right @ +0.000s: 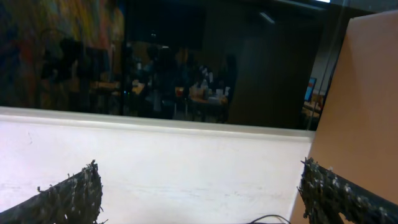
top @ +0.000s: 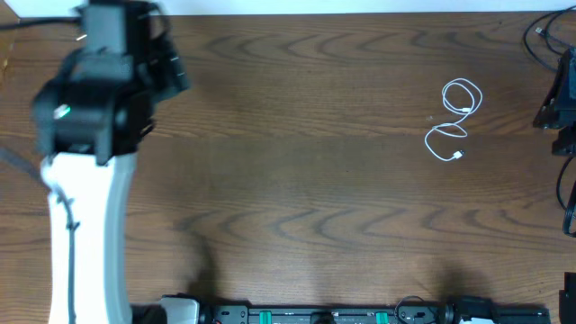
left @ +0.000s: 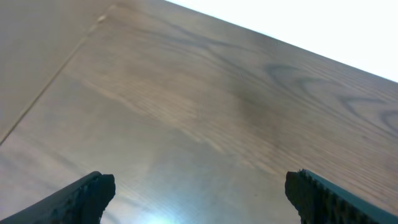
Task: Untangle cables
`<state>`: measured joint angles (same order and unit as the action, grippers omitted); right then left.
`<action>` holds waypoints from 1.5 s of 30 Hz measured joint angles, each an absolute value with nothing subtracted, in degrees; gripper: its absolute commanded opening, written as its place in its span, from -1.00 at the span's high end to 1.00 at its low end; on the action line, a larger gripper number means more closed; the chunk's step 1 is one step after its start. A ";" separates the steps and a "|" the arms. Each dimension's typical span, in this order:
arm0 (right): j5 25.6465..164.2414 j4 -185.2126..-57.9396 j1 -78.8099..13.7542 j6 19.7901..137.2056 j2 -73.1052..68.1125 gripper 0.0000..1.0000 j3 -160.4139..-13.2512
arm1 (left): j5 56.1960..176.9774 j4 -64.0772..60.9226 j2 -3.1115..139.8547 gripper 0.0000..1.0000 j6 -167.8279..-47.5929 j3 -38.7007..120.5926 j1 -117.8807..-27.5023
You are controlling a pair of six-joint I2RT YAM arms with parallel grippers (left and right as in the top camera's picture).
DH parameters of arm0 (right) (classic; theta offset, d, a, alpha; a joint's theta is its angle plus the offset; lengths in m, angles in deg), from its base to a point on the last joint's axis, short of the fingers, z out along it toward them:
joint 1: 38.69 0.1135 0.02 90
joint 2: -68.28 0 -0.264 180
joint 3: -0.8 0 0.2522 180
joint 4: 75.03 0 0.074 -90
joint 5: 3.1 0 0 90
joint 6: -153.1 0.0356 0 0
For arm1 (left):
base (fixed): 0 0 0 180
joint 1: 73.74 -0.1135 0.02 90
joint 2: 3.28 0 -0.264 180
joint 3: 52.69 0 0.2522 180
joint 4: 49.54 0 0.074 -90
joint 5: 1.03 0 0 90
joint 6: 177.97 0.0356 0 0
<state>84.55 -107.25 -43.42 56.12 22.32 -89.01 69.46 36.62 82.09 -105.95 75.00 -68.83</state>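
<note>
White cable [top: 456, 114] lies apart on tabletop [top: 297, 162], loose loops, black one at right edge; task looks approx. done. Left pincer [left: 199, 183] & right pincer [right: 200, 171] gape wide, both empty.

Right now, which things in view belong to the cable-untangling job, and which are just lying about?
Job:
- thin white cord, loosely looped on the table's right side, not tangled with anything
- left gripper, open, empty
- right gripper, open, empty
- thin black cord at the table's far right corner

Not the job:
- brown wood-grain table
- black rail with green tabs at the near edge
- thick black wires on the right arm
</note>
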 measured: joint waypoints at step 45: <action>93.40 -122.05 -45.26 47.42 53.47 -0.99 -88.96 | 69.33 47.46 30.74 -0.90 -105.97 53.38 -72.94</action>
